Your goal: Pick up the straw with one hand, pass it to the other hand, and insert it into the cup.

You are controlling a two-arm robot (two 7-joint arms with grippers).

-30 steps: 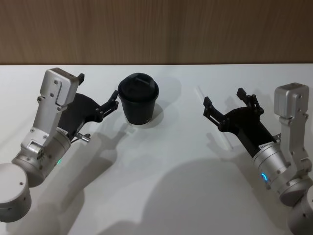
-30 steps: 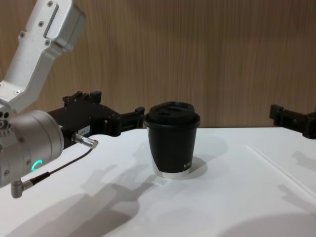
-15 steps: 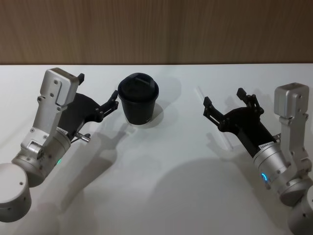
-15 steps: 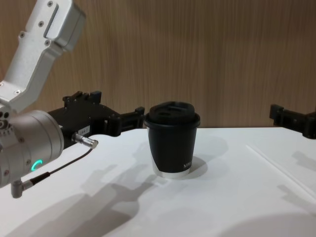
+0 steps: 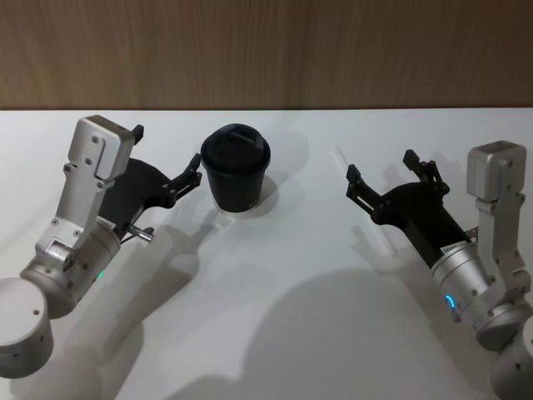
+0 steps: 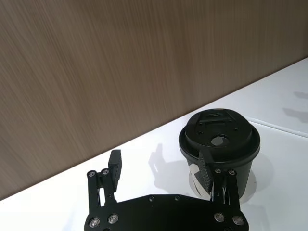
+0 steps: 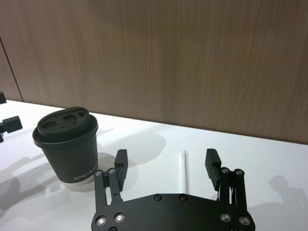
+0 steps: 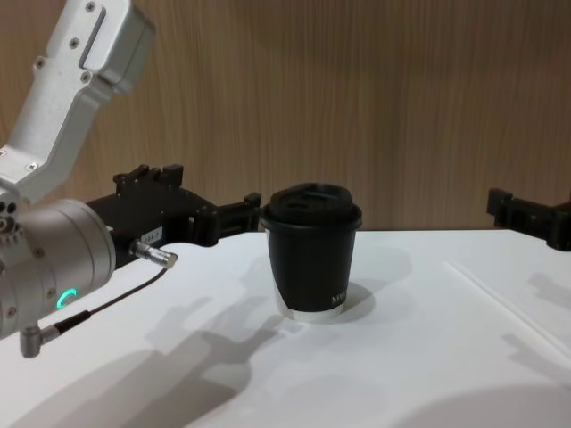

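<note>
No motion versus a second ago. Right gripper open, empty, hovering over straw lying flat on tabletop, right of cup. Left gripper open beside cup. Risk of missed pinch: thin straw, likely to roll away.

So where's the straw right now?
In the head view the straw lies flat on the table on the robot's right, right of the cup, beneath the open right gripper.
</note>
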